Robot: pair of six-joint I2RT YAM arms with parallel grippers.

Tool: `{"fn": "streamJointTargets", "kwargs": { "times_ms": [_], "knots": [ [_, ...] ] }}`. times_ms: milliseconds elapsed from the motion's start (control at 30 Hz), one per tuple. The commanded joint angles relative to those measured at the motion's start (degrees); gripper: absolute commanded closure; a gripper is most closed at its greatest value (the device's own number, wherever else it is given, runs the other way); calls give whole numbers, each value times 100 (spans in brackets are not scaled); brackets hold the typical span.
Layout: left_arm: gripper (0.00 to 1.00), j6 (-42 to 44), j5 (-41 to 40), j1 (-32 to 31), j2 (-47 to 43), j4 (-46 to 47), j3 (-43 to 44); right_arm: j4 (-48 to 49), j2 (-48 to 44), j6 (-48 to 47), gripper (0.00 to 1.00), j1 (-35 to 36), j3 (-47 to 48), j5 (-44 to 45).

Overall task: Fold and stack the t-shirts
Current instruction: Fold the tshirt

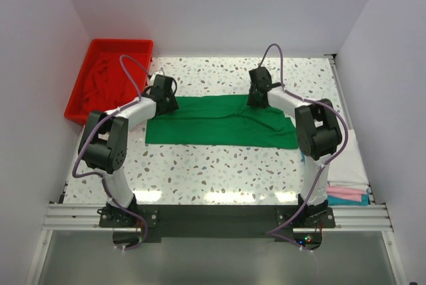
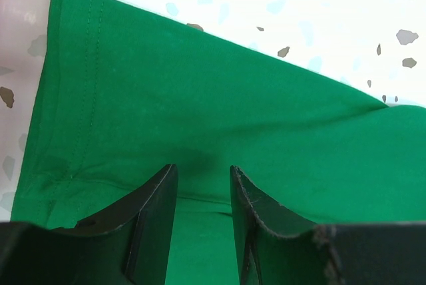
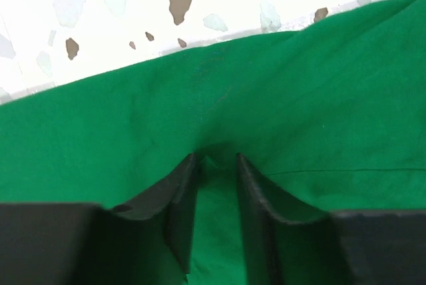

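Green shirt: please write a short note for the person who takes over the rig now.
Left gripper: slightly open, tips on the green shirt, left end.
Right gripper: shut on a pinch near its far edge.
It lies as a long band mid-table, fold unfinished.
Red cloth lies in the tray; pink and teal pieces lie at the right edge.
To do: finish folding, stack.

Both my arms reach forward from their bases. Elbows are raised and pushed outward, forearms slant inward, wrists tip down.

My left hand (image 1: 163,92) is low at the far left. Its fingers (image 2: 156,198) are a narrow gap apart, tips down. I can't tell if they pinch anything.

My right hand (image 1: 258,88) is low at the far right, about level with the left one. Its fingers (image 3: 180,192) are drawn close, with a small ridge of the green t-shirt (image 1: 213,125) puckered between the tips.
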Motion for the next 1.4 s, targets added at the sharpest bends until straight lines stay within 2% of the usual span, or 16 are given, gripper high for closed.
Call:
{"fn": "streamJointTargets", "kwargs": {
  "times_ms": [0, 233, 700, 1133, 1367],
  "knots": [
    [58, 140, 8, -10, -205, 114, -21, 128, -3, 75, 70, 27, 157, 294],
    [58, 140, -1, -10, -197, 105, -21, 145, -293, 181, 99, 45, -72, 303],
    [58, 96, 25, -10, -223, 131, -65, 497, -1584, 848, 100, 299, -1311, -4],
    [58, 70, 139, -10, -214, 140, -100, 1147, -2429, 1525, 100, 1256, -2637, 408],
    [58, 52, 201, -10, -249, 149, -170, 1349, -2446, 1552, 99, 1600, -2850, 602]
  ]
}}
